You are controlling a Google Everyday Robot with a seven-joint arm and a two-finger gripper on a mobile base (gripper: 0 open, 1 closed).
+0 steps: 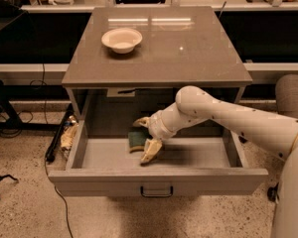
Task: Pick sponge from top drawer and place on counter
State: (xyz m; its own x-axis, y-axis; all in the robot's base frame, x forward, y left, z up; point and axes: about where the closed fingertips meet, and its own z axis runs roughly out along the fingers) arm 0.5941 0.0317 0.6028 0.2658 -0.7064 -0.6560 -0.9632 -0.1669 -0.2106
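The top drawer is pulled out below the counter. The sponge, dark green over yellow, lies on the drawer floor left of centre. My gripper reaches down into the drawer from the right. It is open. One finger is behind the sponge and the other is in front of it, both at the sponge's right end. The sponge rests on the floor and is not lifted.
A white round bowl stands on the counter's back left. A long pale shelf with dark panels runs behind the cabinet. Cables and a cloth lie on the floor at the left. A grey chair is at the right.
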